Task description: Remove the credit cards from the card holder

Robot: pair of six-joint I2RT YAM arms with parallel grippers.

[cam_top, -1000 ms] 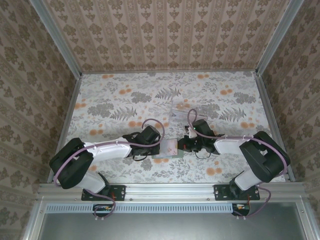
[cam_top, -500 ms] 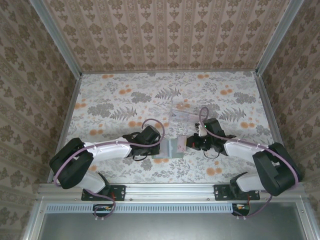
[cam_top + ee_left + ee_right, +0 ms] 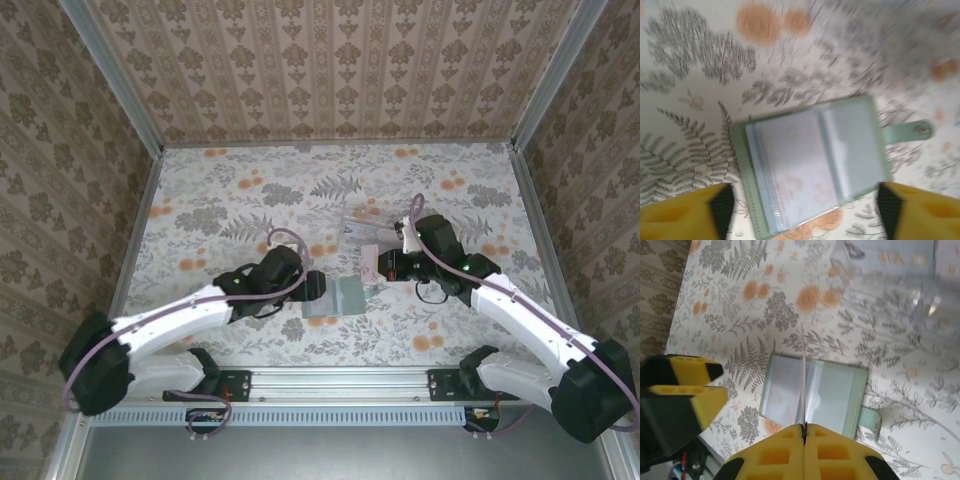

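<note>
Holding one credit card edge-on, the right jaws pinch it at 2 o'clock from the open card holder; left jaws gape empty. Other cards likely remain inside.

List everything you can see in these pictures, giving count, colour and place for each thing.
card holder: 1, grey-green, lying open on the table between the two grippers
card: 1, pale, pinched in the right gripper, clear of the holder
holder's slots: pale inside; whether cards remain there cannot be told
tray: 1, clear, on the table beyond the holder
table: 1, white cloth with grey leaves and orange flowers
walls: 3, beige patterned, around the table
left gripper: 1, yellow pads, open, at the holder's left edge
right gripper: 1, yellow pads, shut on the card
</note>
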